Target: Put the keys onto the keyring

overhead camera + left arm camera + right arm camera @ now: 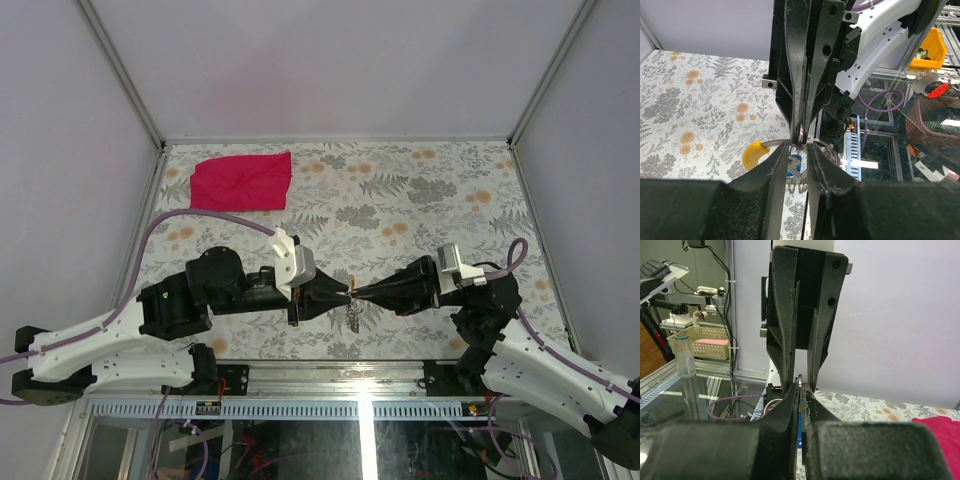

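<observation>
- Left wrist view: right gripper (801,129) pinches the keyring (800,138) just ahead of my left gripper (799,148).
- Left jaws slightly apart; grip I cannot tell.
- To their left, yellow key (755,154); blue key (795,161) half hidden below.

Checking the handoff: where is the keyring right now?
In the top view, the keyring hangs near the front edge of the table, midway across, between the facing tips of the left gripper and right gripper.
</observation>
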Motion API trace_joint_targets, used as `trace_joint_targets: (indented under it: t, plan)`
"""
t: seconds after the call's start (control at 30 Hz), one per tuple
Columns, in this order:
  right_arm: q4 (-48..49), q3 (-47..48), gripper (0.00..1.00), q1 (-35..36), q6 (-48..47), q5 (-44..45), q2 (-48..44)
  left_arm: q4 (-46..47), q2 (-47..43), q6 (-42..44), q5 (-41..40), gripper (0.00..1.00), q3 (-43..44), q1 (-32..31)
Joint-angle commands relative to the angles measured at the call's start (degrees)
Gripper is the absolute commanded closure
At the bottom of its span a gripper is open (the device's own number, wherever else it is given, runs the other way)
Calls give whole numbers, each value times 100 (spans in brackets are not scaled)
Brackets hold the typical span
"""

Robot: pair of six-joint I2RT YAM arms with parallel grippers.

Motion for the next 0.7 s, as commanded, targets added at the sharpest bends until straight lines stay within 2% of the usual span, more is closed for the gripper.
trace_joint_targets:
  t: [0.0,0.13,0.43,0.67]
  plan:
    - [529,210,100,42,95,-45,-5,406,1,86,-16,79,222,-22]
    - [608,218,100,34,145,-42,3,370,22,81,-9,85,215,-20]
    - [645,201,100,37,164,6,-24,298,82,53,63,86,213,-23]
    - [615,175,100,41,143,7,-15,330,105,74,109,100,276,-23]
